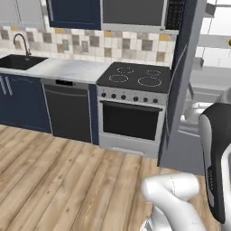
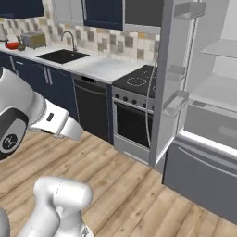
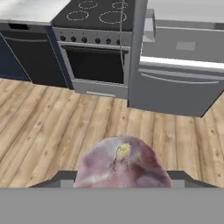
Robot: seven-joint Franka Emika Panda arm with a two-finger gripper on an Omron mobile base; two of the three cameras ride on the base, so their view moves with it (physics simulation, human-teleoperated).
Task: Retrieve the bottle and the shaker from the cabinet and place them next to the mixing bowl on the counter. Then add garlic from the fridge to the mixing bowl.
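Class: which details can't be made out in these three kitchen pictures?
Hand view: the garlic hides part of the fingers that grip it, so the exact hold is unclear.
Right base view: the mixing bowl is a tiny red speck near the left edge; contents unreadable.
Left base view: the fridge interior is mostly hidden by its door.

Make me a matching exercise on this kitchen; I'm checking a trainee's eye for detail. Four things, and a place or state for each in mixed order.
Things:
1. garlic
2. fridge
3. sink
4. cooktop

Places or states:
A. set into the counter
B. held in the gripper
C. black, with four rings
D. standing open

Pairs: 1-B, 2-D, 3-A, 4-C
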